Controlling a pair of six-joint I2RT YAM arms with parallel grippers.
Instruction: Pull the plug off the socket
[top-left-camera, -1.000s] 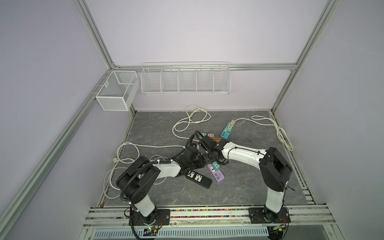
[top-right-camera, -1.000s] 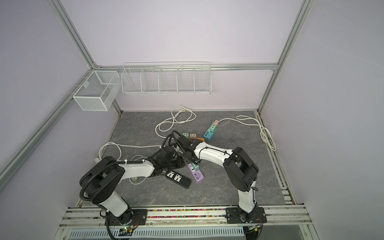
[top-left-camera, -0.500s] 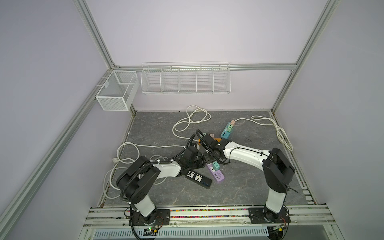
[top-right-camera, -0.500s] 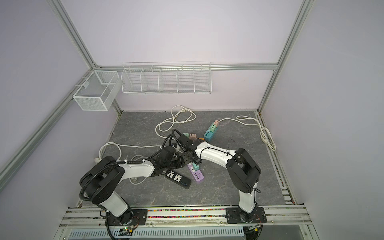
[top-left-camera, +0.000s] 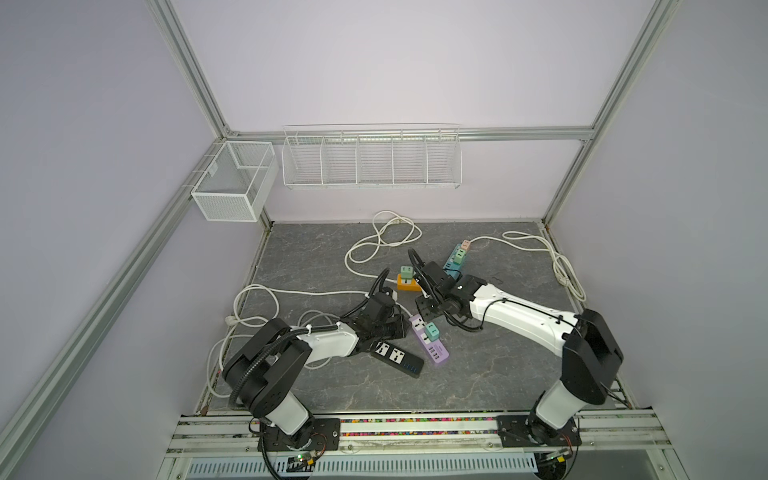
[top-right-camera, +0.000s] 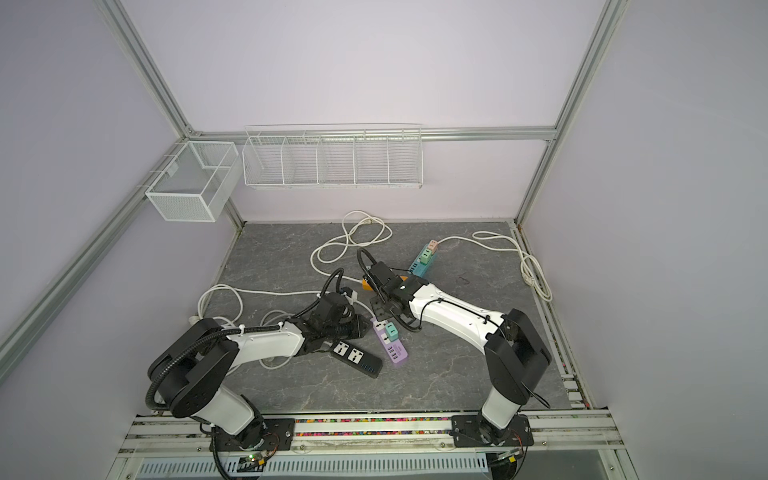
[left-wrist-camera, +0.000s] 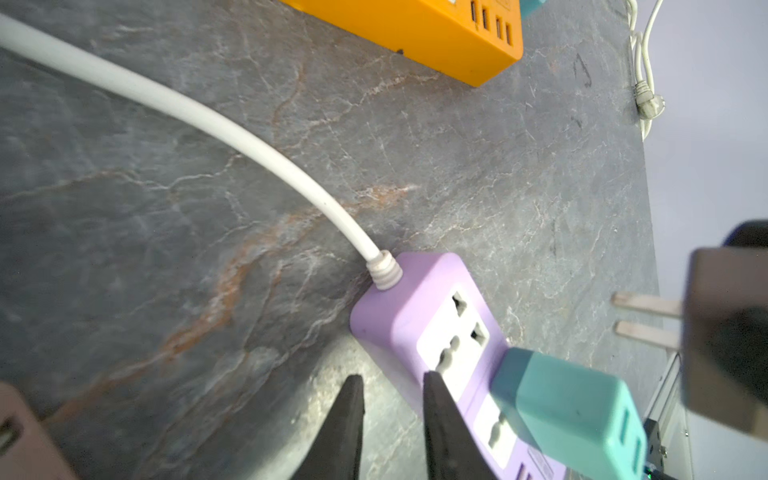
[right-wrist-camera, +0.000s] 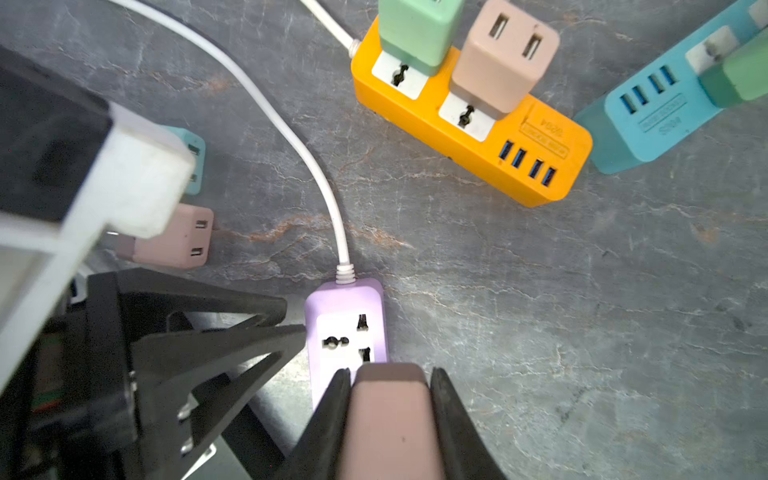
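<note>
My right claw (right-wrist-camera: 389, 376) clamps the pink square plug (right-wrist-camera: 388, 419), clear of the lilac plastic power strip (right-wrist-camera: 332, 299). Only the left wrist view shows its bare prongs (left-wrist-camera: 646, 305). My left claw (left-wrist-camera: 392, 378) is narrowly apart and empty at the strip's side.

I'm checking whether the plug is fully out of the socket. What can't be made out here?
Right wrist view: prongs of the pink plug hidden beneath its own body, held in the right gripper.
Left wrist view: same plug blurred, cut off by the frame edge.
Both top views: plug hidden under the wrist of the right arm.
Either wrist view: whether a left gripper finger touches the purple strip, unclear.
</note>
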